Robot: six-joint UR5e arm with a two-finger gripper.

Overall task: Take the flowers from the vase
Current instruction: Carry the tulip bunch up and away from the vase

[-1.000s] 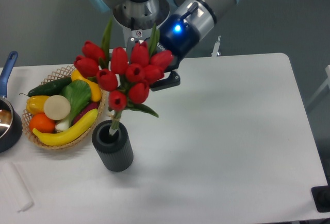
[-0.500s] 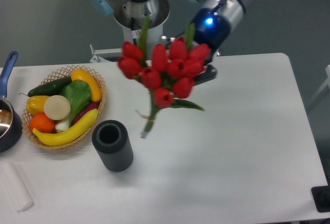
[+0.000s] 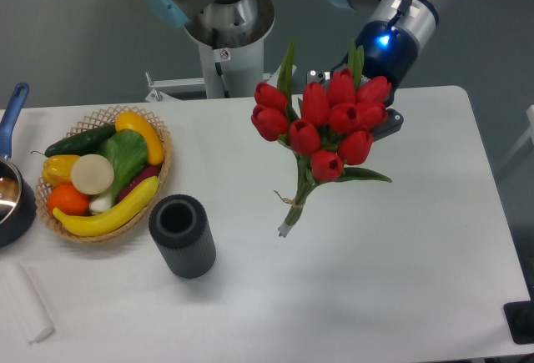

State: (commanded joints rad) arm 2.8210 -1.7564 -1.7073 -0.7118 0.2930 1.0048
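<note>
The flowers, a bunch of red tulips with green leaves and tied stems, hang in the air over the middle of the table, stems pointing down and left. My gripper sits behind the blooms at the right and is shut on the flowers; its fingers are mostly hidden by the tulip heads. The vase, a short dark grey ribbed cylinder, stands upright at the lower left with its round mouth empty, well to the left of the stem ends.
A wicker basket of fruit and vegetables stands left of the vase. A dark pan with a blue handle sits at the left edge. A white folded cloth lies at the front left corner.
The flowers were lifted out of the vase and carried to the right with the gripper. The vase is left empty and has not moved.
</note>
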